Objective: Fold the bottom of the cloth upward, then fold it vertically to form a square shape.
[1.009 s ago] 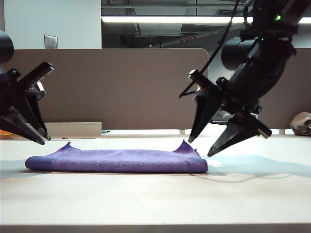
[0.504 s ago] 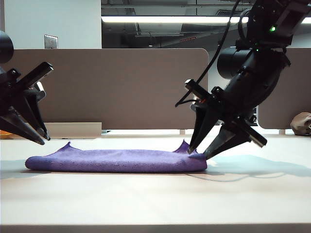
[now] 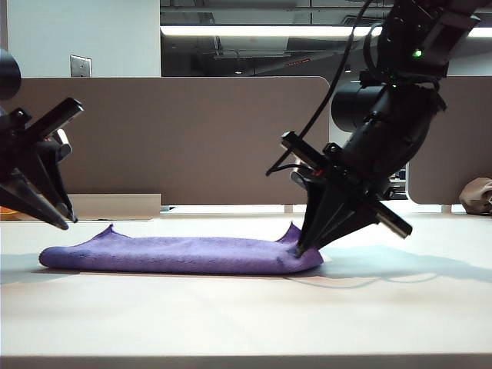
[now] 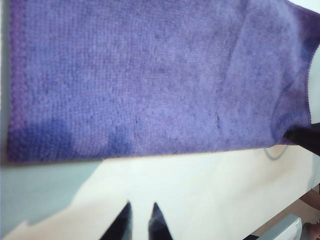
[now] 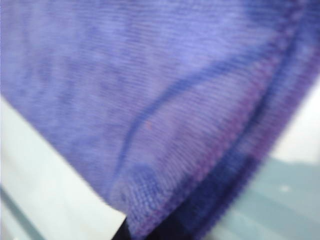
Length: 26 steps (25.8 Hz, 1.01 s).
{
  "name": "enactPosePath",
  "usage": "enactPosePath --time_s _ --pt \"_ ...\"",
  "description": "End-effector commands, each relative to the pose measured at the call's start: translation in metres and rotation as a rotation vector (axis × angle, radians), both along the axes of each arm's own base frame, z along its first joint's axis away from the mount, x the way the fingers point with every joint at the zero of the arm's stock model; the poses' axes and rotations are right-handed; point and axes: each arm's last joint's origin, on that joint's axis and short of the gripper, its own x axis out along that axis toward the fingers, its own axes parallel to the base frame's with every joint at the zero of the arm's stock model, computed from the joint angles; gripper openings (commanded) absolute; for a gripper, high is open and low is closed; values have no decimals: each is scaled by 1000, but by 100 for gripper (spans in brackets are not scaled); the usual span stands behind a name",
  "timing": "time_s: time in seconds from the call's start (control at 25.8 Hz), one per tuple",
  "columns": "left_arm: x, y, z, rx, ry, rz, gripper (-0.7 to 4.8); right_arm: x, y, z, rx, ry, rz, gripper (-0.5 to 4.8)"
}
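The purple cloth (image 3: pixel 177 254) lies on the table as a long, low folded strip, with a small corner peaking at each end. My right gripper (image 3: pixel 301 249) points down at the cloth's right end, its jaws closed to a point on the edge there. In the right wrist view the cloth (image 5: pixel 150 90) fills the picture and its stitched hem runs into the right gripper (image 5: pixel 150 233). My left gripper (image 3: pixel 69 222) hangs just above the table in front of the cloth's left part. In the left wrist view the left gripper (image 4: pixel 140 205) shows a narrow empty gap, short of the cloth (image 4: pixel 150 80).
The pale table (image 3: pixel 231 323) stretches toward the front. A brown partition (image 3: pixel 231 138) stands behind the cloth. A small brown lump (image 3: pixel 477 195) sits at the far right, and a low beige ledge (image 3: pixel 115 206) runs at the back left.
My right gripper came down and to the left onto the cloth's right end, and its wide-spread jaws closed there. The left gripper stayed still.
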Motion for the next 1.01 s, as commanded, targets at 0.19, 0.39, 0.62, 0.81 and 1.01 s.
enactPosePath --time_s 0.19,0.39,0.62,0.81,1.01 --pt "-4 1 16 1 -88 -3 47 2 19 37 -131 -88 57 -7" --pt "-11 2 35 23 -176 9 29 1 36 61 -207 -160 78 -7" --pt "-27 3 63 27 -294 18 23 -5 60 72 -229 -216 121 -7" --pt "-49 4 87 23 -381 19 -6 -12 77 64 -230 -214 159 -7" --pt "-53 4 88 28 -370 18 -6 -16 87 65 -220 -240 180 -7"
